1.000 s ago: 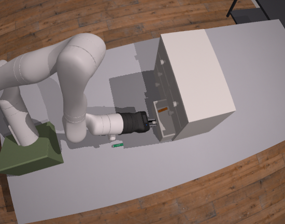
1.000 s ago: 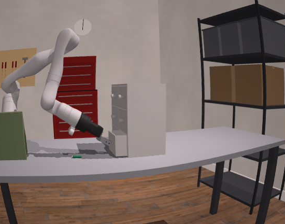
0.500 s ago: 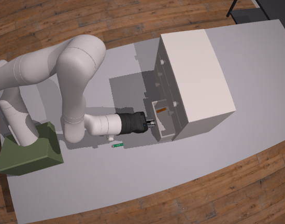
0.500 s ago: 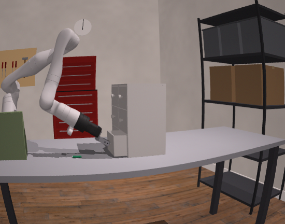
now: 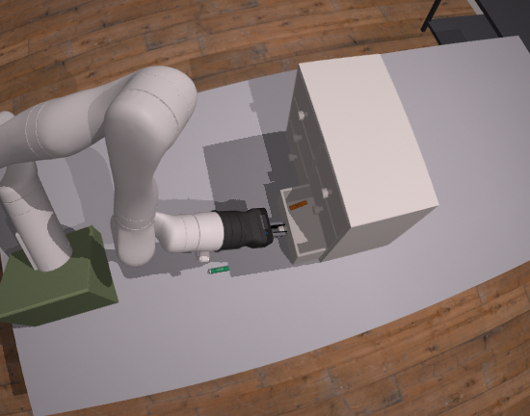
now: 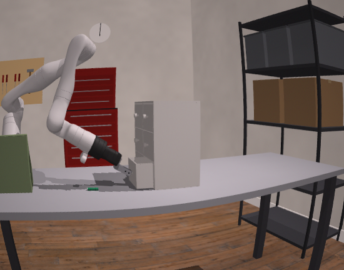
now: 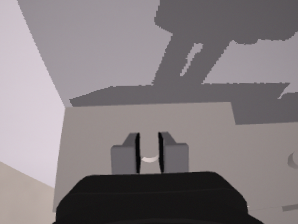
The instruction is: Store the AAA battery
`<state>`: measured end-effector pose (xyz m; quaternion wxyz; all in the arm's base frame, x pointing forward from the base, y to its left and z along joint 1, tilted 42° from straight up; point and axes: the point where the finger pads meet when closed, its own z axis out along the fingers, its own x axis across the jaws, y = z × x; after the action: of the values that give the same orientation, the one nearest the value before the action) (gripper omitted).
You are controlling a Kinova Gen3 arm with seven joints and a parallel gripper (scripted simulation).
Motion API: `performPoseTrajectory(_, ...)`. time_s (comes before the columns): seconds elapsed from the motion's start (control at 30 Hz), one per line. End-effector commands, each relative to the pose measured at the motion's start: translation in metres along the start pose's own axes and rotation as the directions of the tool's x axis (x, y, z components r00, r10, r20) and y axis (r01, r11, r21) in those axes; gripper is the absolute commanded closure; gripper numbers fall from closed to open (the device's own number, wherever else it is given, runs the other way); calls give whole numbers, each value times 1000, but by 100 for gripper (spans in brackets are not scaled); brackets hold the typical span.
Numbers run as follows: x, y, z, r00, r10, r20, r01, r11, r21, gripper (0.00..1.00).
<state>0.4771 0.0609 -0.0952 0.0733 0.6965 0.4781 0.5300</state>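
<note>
Grey table [image 6: 229, 175] — chest [image 6: 176, 144], wood floor [image 6: 123, 247]

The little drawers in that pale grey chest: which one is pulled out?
The bottom drawer in the column nearest the chest's corner: it alone juts out, held at its knob by the gripper; an orange object lies inside.

The robot arm [image 5: 132, 144] is white and smooth, made of fat round tubes with thin lines where the parts join. Near the end sits a black ribbed sleeve [image 5: 243, 229]. After that comes a small gripper [image 5: 279, 230] with short grey fingers. A little white knob [image 5: 202, 258] sticks out under the wrist. The arm stands on a green block [image 5: 16, 308].
</note>
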Motion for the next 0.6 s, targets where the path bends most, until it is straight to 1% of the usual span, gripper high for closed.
performPoseTrajectory(0.0, 0, 0, -1, 1000, 1, 1, -1, 1000, 0, 63)
performPoseTrajectory(0.57, 0, -1, -2, 1000, 1, 1, -1, 1000, 0, 63)
